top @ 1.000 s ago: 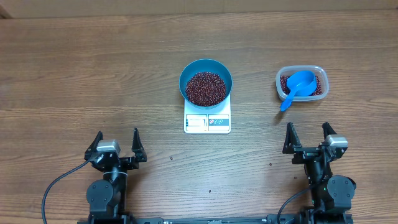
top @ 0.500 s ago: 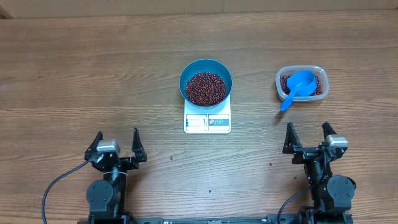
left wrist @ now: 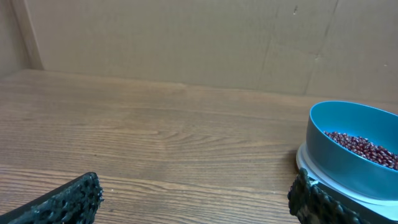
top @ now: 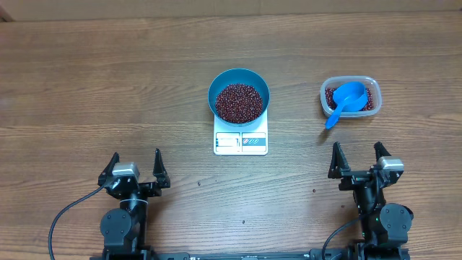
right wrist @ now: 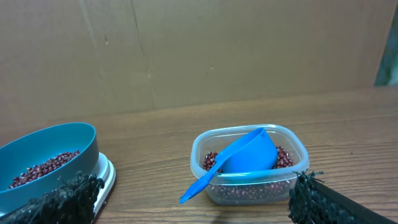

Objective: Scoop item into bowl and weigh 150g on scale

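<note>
Your left pincer (top: 136, 160) rests spread wide at the near edge of the brown wooden counter (top: 108, 79), pinching nothing. Your right pincer (top: 356, 153) is the same, fingers apart and holding nothing. Farther out, between the two and well apart from both, the small flat white square scale (top: 240, 142) carries the round deep blue bowl (top: 213, 90). The small dark red-brown beans (top: 239, 102) are heaped inside it. Ahead of your right pincer stands the clear rounded-rectangular plastic tub (top: 323, 97). It holds more beans and the small blue handled scoop (top: 348, 99), whose handle pokes over the tub's near-left rim.
</note>
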